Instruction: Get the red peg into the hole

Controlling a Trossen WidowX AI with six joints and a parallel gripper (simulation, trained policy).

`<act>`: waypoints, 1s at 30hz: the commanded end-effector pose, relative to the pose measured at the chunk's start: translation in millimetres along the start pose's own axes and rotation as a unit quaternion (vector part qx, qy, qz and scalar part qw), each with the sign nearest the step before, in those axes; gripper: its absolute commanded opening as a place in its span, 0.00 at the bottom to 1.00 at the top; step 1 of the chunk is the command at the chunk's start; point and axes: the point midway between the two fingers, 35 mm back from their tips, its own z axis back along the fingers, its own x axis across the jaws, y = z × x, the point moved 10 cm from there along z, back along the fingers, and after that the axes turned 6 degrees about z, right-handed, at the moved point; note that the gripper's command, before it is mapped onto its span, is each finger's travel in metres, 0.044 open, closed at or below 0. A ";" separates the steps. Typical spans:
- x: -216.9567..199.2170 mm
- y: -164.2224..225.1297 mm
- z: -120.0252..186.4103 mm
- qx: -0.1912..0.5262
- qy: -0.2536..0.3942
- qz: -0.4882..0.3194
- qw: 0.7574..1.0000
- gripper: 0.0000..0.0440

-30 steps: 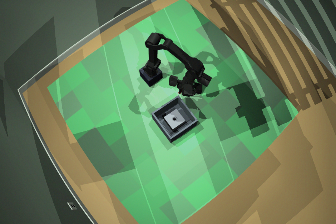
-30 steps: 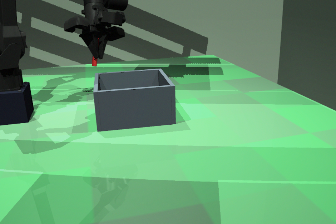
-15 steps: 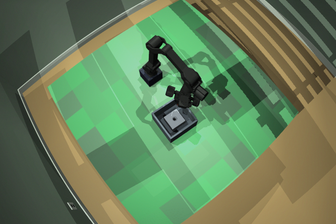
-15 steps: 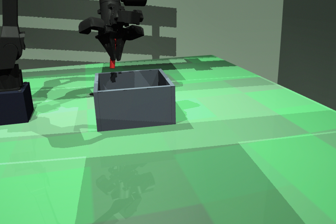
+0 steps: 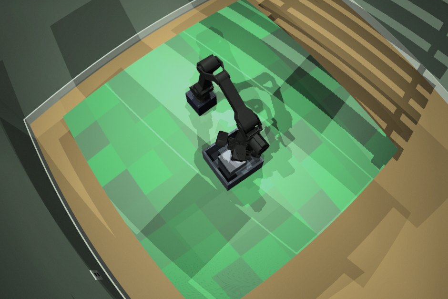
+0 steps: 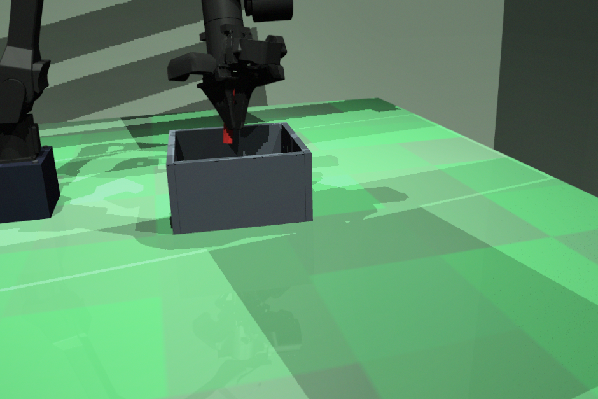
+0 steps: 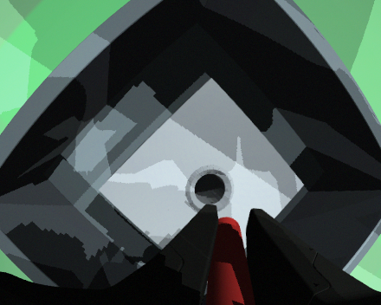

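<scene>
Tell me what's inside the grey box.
A pale plate with a round hole; the red peg's lower end dips in. Jaws and peg hide part of the bottom.

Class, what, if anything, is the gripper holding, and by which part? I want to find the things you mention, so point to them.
The gripper [image 6: 235,126] [image 7: 231,217] holds the red peg [image 6: 227,135] [image 7: 229,249] above its lower end, which sticks out below the fingertips.

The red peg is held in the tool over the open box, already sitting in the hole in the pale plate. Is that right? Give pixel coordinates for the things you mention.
Not quite: the red peg [image 6: 227,135] [image 7: 229,260] is out of the hole [image 7: 209,189], as the wrist view shows. It is held in the tool [image 6: 235,127] [image 7: 233,212] over the open box [image 5: 227,184] [image 6: 239,191] [image 7: 80,56].
</scene>
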 end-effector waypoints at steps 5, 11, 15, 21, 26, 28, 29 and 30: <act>1.4 -10.2 -25.2 0.019 -0.015 0.027 0.999 0.06; 2.4 -16.3 -43.9 0.041 -0.022 0.047 0.998 0.34; 5.6 -26.8 -47.8 0.048 -0.036 0.055 0.997 0.53; 15.2 -46.2 -42.4 0.058 -0.064 0.056 0.995 0.89; 27.6 -62.5 -33.0 0.058 -0.102 0.059 0.991 1.00; 32.6 -68.2 -28.5 0.054 -0.117 0.062 0.990 1.00; 35.1 -70.9 -26.4 0.052 -0.125 0.064 0.989 1.00; 37.7 -73.4 -24.2 0.050 -0.133 0.066 0.988 1.00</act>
